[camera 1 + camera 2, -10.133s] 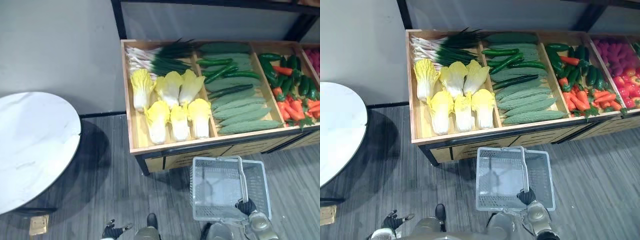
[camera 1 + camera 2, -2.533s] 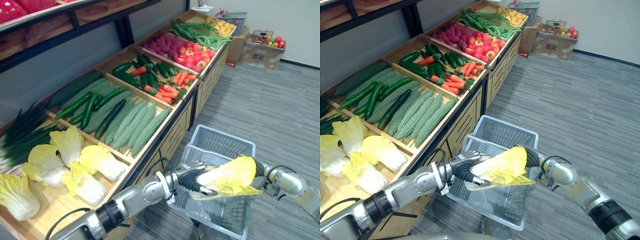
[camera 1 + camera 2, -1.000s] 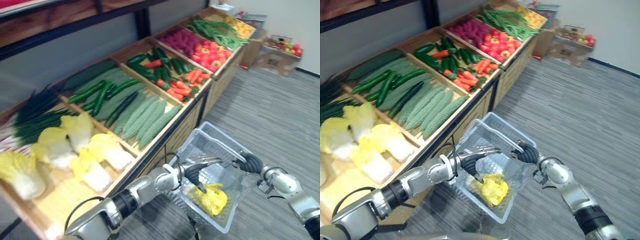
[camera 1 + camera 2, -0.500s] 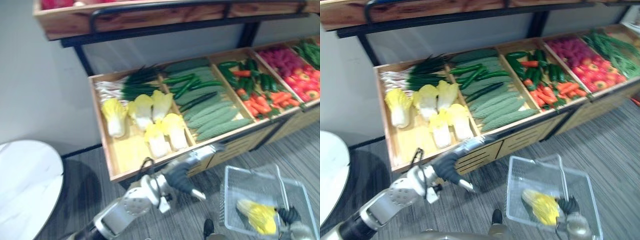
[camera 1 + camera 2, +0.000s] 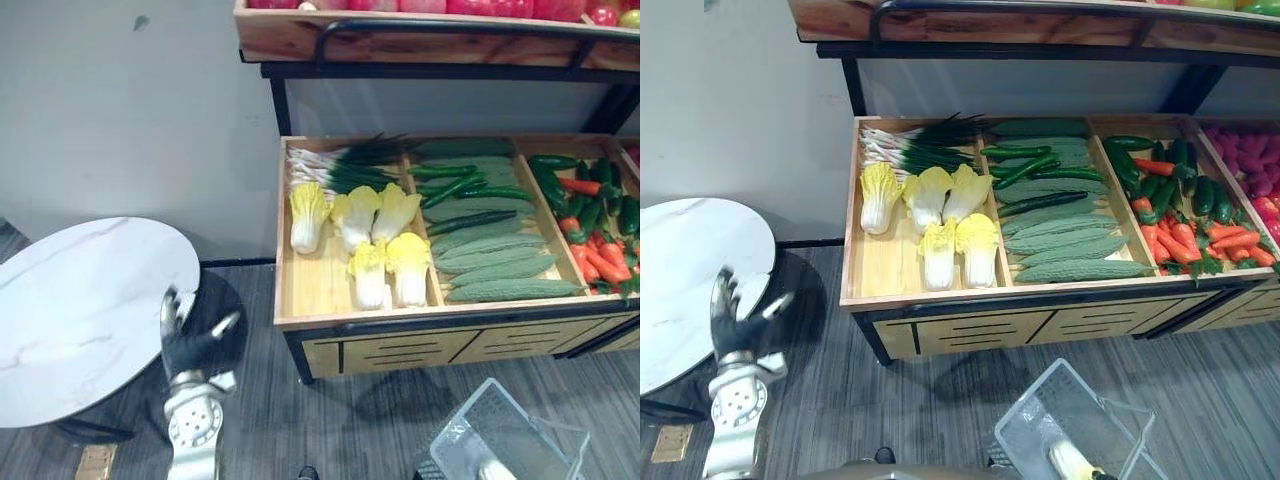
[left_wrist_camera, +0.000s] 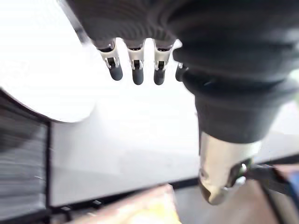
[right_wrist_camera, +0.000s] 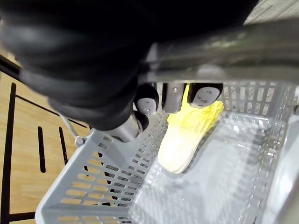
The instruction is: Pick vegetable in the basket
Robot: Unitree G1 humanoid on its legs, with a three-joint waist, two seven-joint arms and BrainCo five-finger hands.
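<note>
A yellow-white napa cabbage (image 7: 187, 135) lies inside the grey plastic basket (image 5: 1040, 425), which hangs tilted at the lower right, in front of the produce stand. My right hand (image 7: 146, 100) is shut on the basket's handle (image 7: 243, 44). My left hand (image 5: 190, 345) is raised at the lower left in front of the round table, open with fingers (image 6: 135, 70) straight and spread, holding nothing. Several more napa cabbages (image 5: 372, 240) lie in the stand's left wooden crate (image 5: 300, 290).
A round white marble table (image 5: 80, 310) stands to the left, close behind my left hand. The stand also holds green onions (image 5: 340, 165), cucumbers and bitter gourds (image 5: 490, 265), and peppers and carrots (image 5: 600, 230). A wooden shelf (image 5: 430, 30) runs above. Grey floor lies in front.
The view has levelled out, still facing the stand. My left arm has drawn away from the basket to the lower left, hand up by the table. The cabbage stays in the basket.
</note>
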